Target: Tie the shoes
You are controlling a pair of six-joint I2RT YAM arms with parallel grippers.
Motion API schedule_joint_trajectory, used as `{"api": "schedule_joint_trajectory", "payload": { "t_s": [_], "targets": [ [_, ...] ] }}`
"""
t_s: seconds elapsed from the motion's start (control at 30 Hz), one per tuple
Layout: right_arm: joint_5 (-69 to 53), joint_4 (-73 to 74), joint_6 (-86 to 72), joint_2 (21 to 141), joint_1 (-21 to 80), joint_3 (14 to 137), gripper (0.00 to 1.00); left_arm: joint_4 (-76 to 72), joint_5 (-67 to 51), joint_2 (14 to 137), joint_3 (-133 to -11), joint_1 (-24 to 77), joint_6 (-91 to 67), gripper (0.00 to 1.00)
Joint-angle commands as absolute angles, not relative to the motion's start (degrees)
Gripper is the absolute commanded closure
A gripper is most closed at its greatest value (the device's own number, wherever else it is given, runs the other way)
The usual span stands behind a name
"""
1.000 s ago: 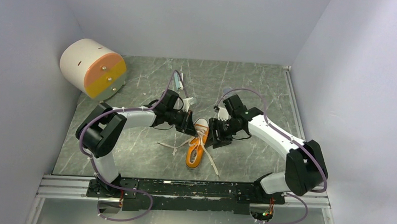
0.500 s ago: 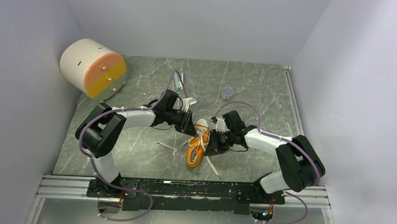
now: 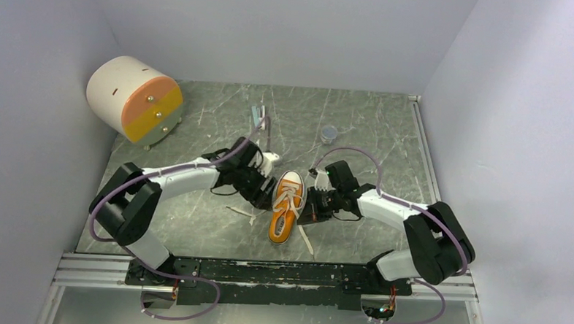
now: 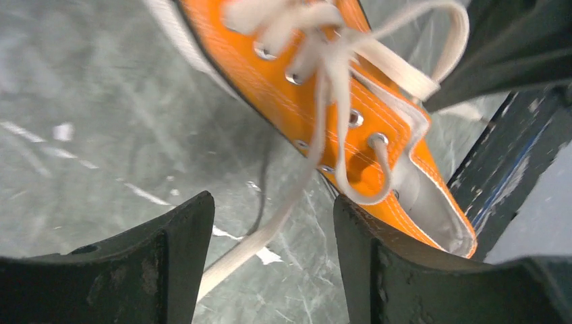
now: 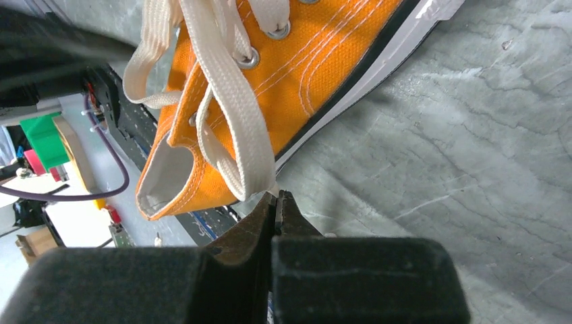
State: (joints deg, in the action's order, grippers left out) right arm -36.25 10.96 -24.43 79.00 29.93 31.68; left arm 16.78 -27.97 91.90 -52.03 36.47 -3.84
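Orange canvas sneaker (image 3: pixel 285 209) near the middle of the marbled table (image 3: pixel 193 231), white toe cap toward 12 o'clock, heel toward 6 o'clock. White laces (image 3: pixel 290 197) untied over the tongue; one end trailing on the table toward 8 o'clock, another toward 5 o'clock.

Left gripper (image 3: pixel 263 194) at 9 o'clock of the sneaker, just beside its side wall; jaws wide apart and holding nothing. In the left wrist view, one lace strand running down between the two dark fingers (image 4: pixel 172 263) without touching either; orange side with metal eyelets at 1 o'clock of the gap.

Right gripper (image 3: pixel 310 209) at 3 o'clock of the sneaker, close to the heel half; jaws pressed fully together. In the right wrist view, fingertips (image 5: pixel 278 206) right at the lower bend of a lace loop hanging by the heel opening; impossible to tell whether really pinched or only touched.

White cylinder (image 3: pixel 132 97) with an orange and peach face at 10 o'clock, well apart; small round grey cap (image 3: pixel 329 134) at 1 o'clock.
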Motion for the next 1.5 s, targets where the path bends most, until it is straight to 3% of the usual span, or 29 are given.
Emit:
{"api": "schedule_joint_trajectory", "payload": {
  "t_s": [0.0, 0.13, 0.33, 0.5, 0.67, 0.93, 1.1, 1.47],
  "targets": [
    [-36.5, 10.4, -24.6, 80.2, 29.6, 33.4, 1.00, 20.9, -18.5, 93.1, -53.4, 42.7, 3.2, 0.32],
    [-36.0, 11.8, -24.7, 79.7, 29.5, 34.1, 1.00, 18.5, -16.3, 97.2, -53.8, 44.2, 2.5, 0.45],
    [-28.3, 29.4, -25.4, 75.4, 28.0, 38.6, 1.00, 22.9, -6.3, 97.3, -56.7, 44.0, -2.2, 0.83],
    [-14.0, 51.7, -28.7, 71.3, 24.8, 46.6, 1.00, 30.6, -4.1, 90.1, -56.1, 42.5, -8.3, 0.95],
    [-4.4, 65.1, -36.3, 69.8, 16.8, 49.3, 1.00, 39.0, -6.6, 84.8, -51.9, 34.0, -23.1, 0.95],
    [-5.6, 60.0, -42.5, 71.3, 2.7, 44.4, 1.00, 37.5, -9.9, 81.6, -43.6, 19.9, -34.5, 0.95],
    [3.3, 58.9, -42.8, 72.7, -1.6, 45.6, 1.00, 38.6, -7.6, 81.9, -43.0, 17.5, -35.3, 0.95],
    [2.3, 53.5, -41.1, 74.2, -6.1, 43.3, 1.00, 36.9, -6.2, 83.2, -41.9, 16.9, -35.1, 0.95]
  ]
}}
